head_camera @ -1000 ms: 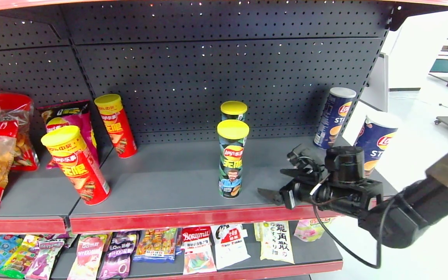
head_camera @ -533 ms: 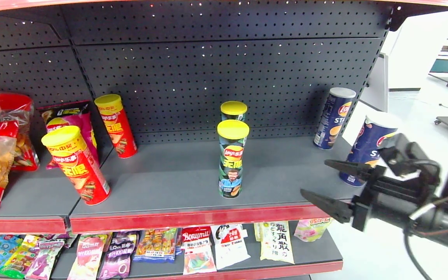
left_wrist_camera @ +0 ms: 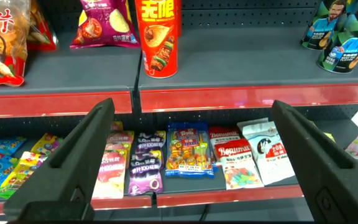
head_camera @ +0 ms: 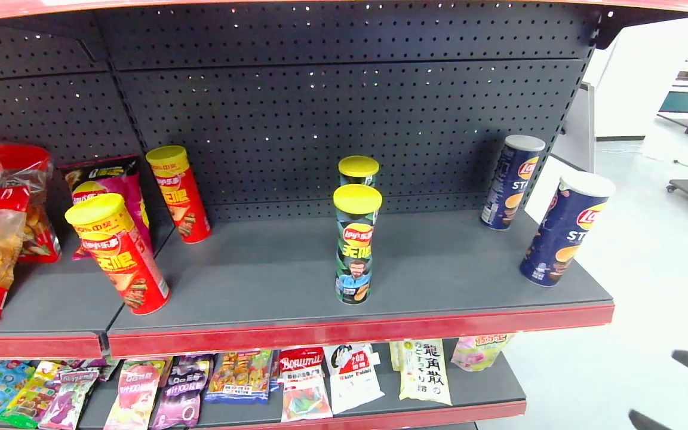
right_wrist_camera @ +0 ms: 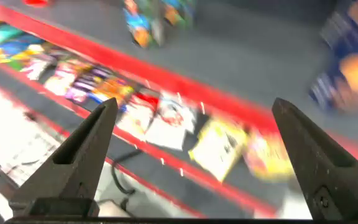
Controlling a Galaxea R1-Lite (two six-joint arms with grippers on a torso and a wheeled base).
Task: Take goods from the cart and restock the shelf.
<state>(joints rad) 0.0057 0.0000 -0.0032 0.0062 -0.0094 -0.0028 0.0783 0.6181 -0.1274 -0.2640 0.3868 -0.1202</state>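
The right claw [right_wrist_camera: 194, 106] is spread wide and holds nothing, low down beyond the right end of the shelf [head_camera: 260, 280]. The left claw [left_wrist_camera: 191, 104] is likewise wide open and empty, facing the lower shelf [left_wrist_camera: 229, 193] with its packets [left_wrist_camera: 185, 149]. On the shelf a blue can [head_camera: 565, 230] stands upright near the front right corner. A second blue can [head_camera: 512, 182] stands behind it by the back panel. Two green cans [head_camera: 356, 245] stand mid-shelf, one behind the other, and red cans [head_camera: 120, 260] stand to the left.
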